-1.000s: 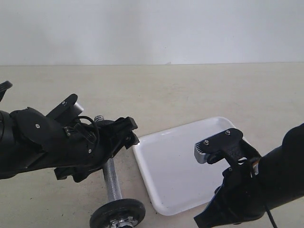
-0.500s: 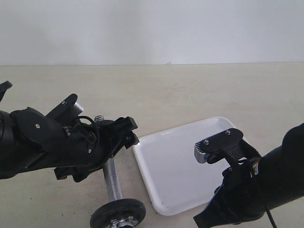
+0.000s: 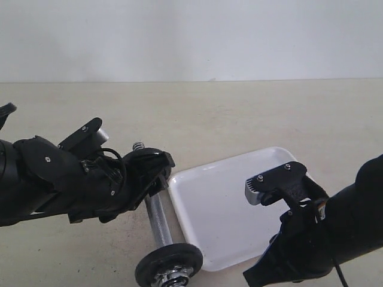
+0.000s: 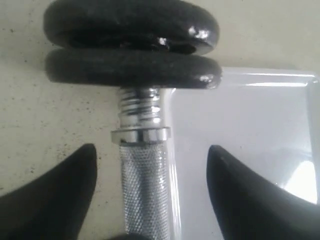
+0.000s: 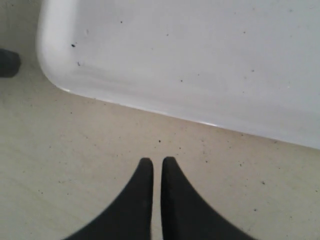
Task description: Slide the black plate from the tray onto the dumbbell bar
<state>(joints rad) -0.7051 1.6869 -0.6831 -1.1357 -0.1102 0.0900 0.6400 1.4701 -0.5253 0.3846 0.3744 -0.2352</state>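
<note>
Left gripper (image 4: 151, 149): jaws apart, straddling the knurled middle of the dumbbell bar (image 4: 145, 195), gap on both sides, no contact, nothing held. Probably placed there to steady or shift the bar, not to carry it.

The bar lies on the table (image 3: 239, 113), just beside the long edge of the tray (image 3: 197, 179). Being that close likely keeps the disc's trip short.

One threaded end carries two black discs pressed face to face. The outer one is likely the black plate (image 4: 125, 25), with the inner disc (image 4: 130, 67) behind it, though I cannot tell which is which. Bare thread shows between the inner disc and the chrome collar (image 4: 141, 135).

No disc shows on the tray, so the plate seems already on the bar.

Right gripper (image 5: 156, 165): fingers closed together, empty, hovering over the table just off the tray's corner, out of the way.
</note>
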